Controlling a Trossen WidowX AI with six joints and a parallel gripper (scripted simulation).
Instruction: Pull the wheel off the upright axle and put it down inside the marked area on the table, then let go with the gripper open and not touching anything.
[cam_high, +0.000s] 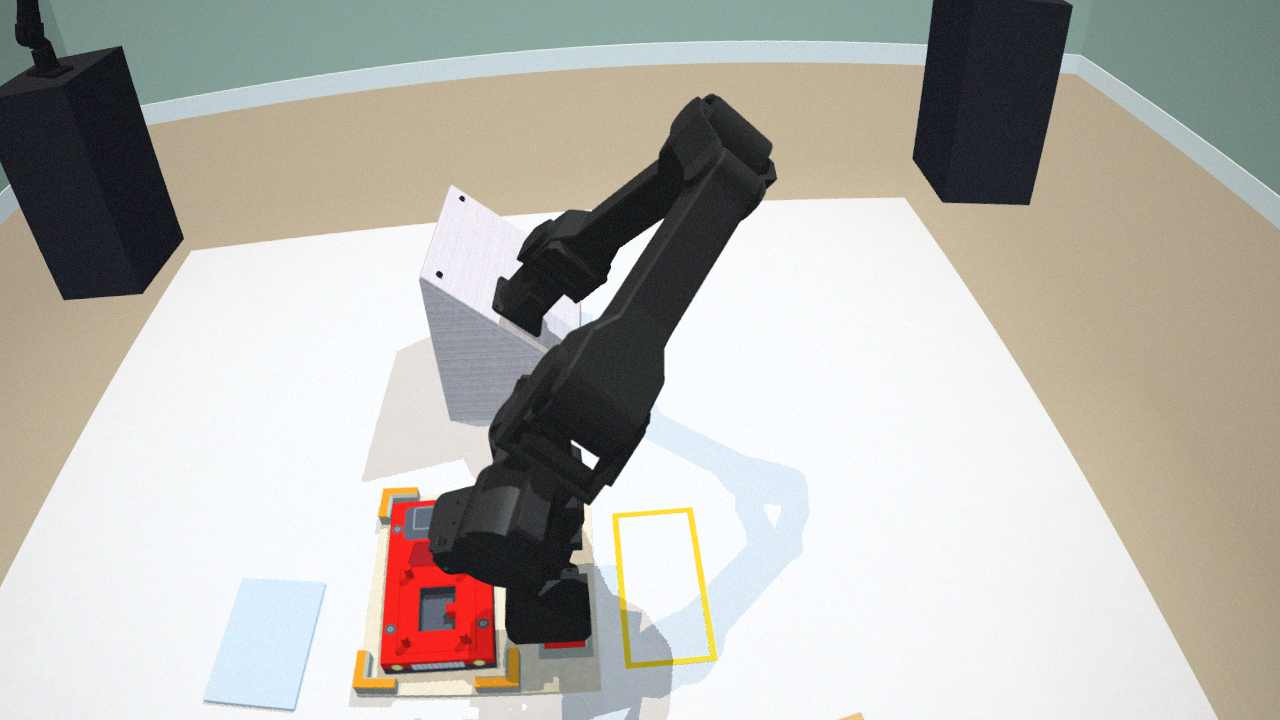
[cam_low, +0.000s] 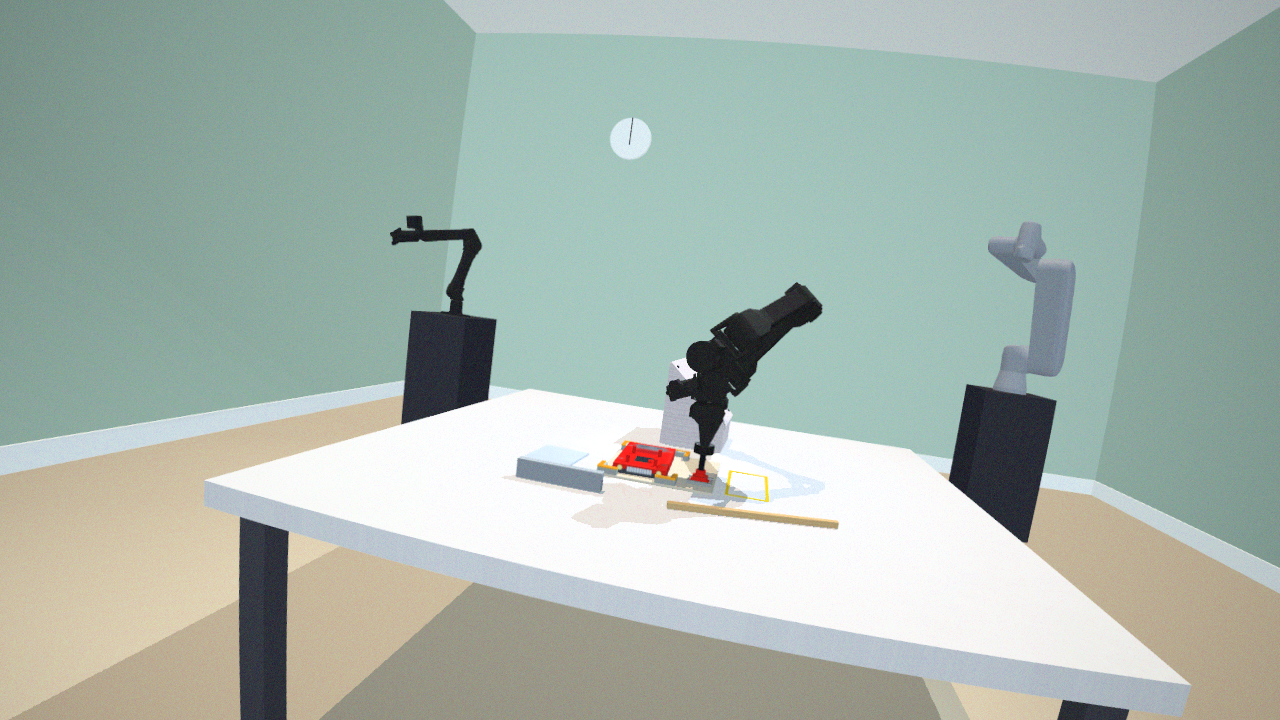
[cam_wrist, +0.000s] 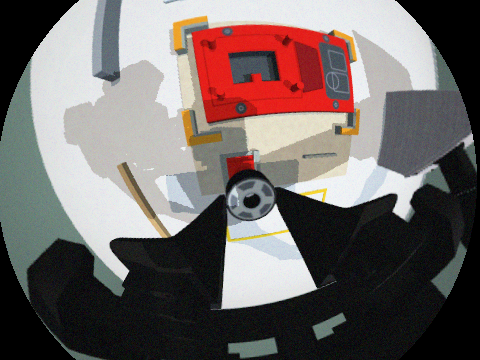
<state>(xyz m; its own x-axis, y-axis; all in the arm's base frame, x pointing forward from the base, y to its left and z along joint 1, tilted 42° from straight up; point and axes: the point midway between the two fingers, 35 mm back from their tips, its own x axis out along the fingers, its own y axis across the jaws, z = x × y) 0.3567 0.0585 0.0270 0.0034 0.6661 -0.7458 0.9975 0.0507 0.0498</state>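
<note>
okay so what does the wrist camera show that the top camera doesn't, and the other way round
Only the wrist view shows the wheel itself, clamped between the two fingers, with the small red axle base just beyond it, plus a wooden stick. Only the top view shows the whole arm, its white mounting block and two dark pedestals; there the arm hides the wheel. Both show the red board, the yellow marked area and the pale blue slab.
</note>
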